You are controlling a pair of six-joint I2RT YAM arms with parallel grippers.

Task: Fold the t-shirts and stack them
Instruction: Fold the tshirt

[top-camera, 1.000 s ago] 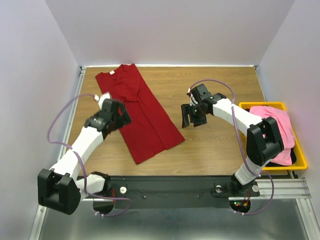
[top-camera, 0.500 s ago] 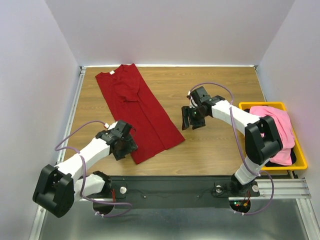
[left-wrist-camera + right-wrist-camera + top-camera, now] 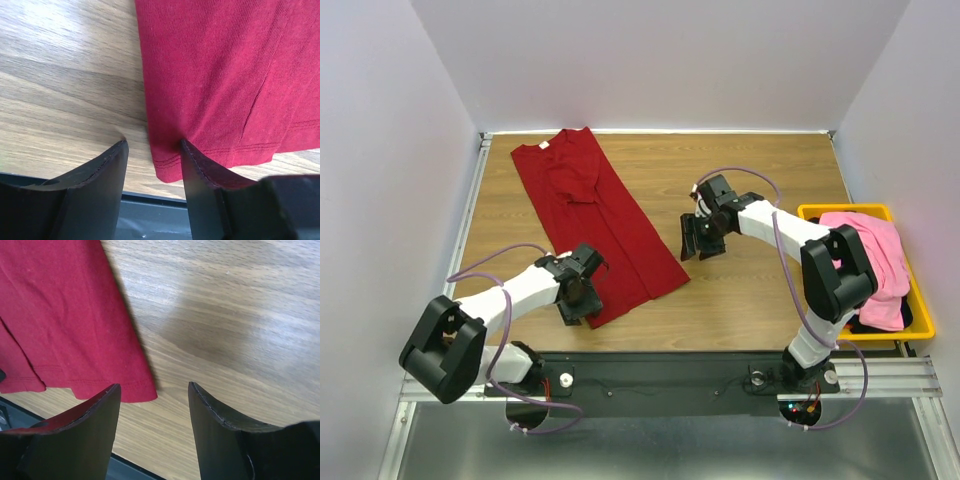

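Dark red t-shirt (image 3: 600, 225), folded lengthwise, is being kept flat on the wooden table (image 3: 750, 170), collar at the far left and hem nearest the arms. Its near hem corner is now being straddled by the left gripper (image 3: 153, 150), brought down from mid-shirt, jaws parted and nothing pinched. The other hem corner is being neared by the right gripper (image 3: 155, 387), likewise spread and empty. A crosswise fold is probably being prepared.

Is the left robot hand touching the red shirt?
Touching. In the left wrist view one finger of the left gripper presses the red shirt, whose hem puckers at its tip.
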